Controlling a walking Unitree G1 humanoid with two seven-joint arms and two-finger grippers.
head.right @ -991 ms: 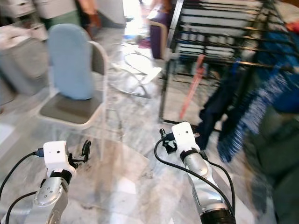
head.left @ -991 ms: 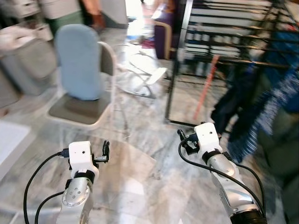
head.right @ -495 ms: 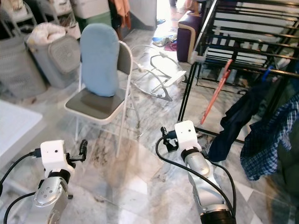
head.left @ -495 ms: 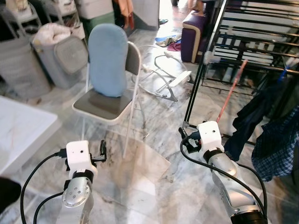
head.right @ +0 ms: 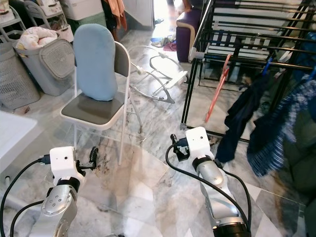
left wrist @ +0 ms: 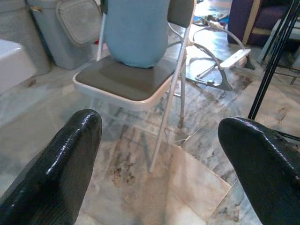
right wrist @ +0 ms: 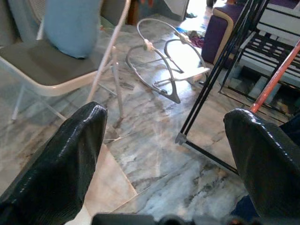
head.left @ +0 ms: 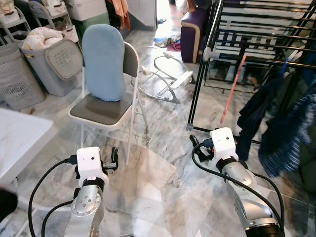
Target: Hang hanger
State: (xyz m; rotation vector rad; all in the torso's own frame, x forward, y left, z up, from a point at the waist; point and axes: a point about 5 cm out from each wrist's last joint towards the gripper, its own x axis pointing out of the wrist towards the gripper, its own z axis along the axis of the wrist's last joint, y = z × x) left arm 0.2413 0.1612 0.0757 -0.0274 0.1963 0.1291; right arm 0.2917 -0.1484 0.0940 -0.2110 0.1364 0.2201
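A robot looks down at a marble floor [head.left: 163,123] in a cluttered room. Both arms reach forward at waist height. The left tool [left wrist: 159,154] has its two black fingers spread wide with nothing between them, and the right tool [right wrist: 164,159] is spread the same way, also empty.

Apart from an orange one on the rack, no hanger can be made out for certain. A blue hook [head.right: 267,66] near the top of the drying rack [head.left: 200,74] may be a hanger already holding dark clothes [head.left: 256,108], but it is too small to be sure. Judging from the task, a hanger would be light, stiff and fairly slick, best gripped on the neck just below the hook, so the hook stays free to catch a bar.

The black drying rack stands at about 1 o'clock from the right tool, well apart from it, with clothes draped at 2 o'clock. An orange hanger [head.left: 232,89], seen edge-on, hangs from the rack. At 11 o'clock from the left tool stands a folding chair [head.left: 106,106] with a blue cushion [head.left: 102,61] upright on its seat. Laundry baskets [head.left: 52,57] sit at 10 o'clock, further off. A white counter [head.left: 17,143] edge shows near the left arm.
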